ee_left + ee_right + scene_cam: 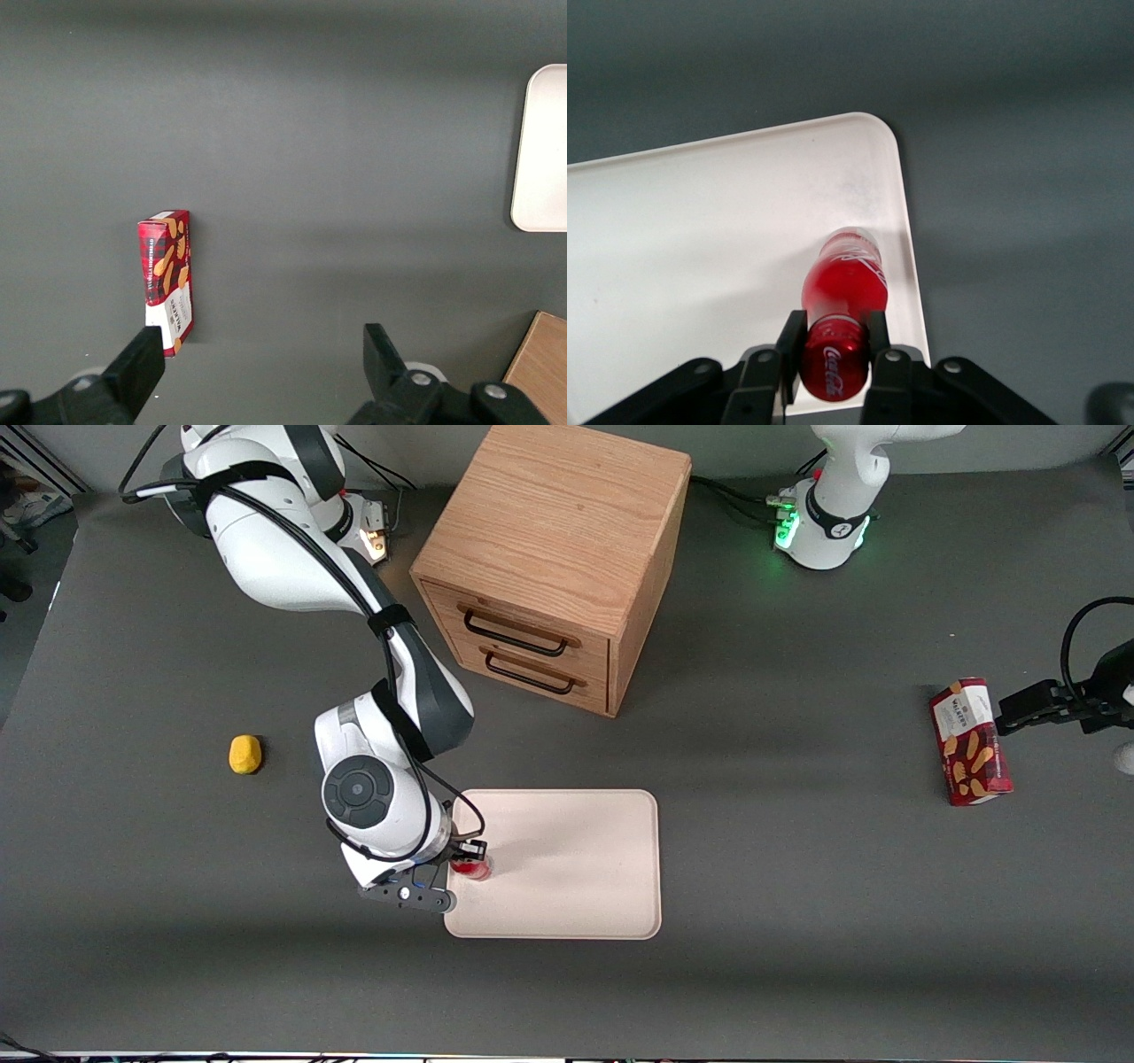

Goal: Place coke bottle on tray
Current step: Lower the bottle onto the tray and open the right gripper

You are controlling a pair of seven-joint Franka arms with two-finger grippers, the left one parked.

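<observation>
A dark grey matte worktop carries everything. Largest on it is an oak cabinet with two drawers and black wire handles, farther from the front camera than the tray. The tray is a flat, pale cream-pink rectangle with rounded corners and a low rim — smooth and matte.

The hand hangs over the tray's edge nearest the working arm, clenched on the red cap of the bottle. The bottle stands upright, its long axis running straight down from the hand, its base at or just above the tray surface, close to the rim; whether it touches cannot be told. The coming move turns on that vertical line: it is probably a short lowering and a release, and so near the rim a tilt could tip the bottle.

The bottle is small, glossy red, with white script.

A red snack box lies toward the parked arm's end. A yellow lump lies toward the working arm's end.
</observation>
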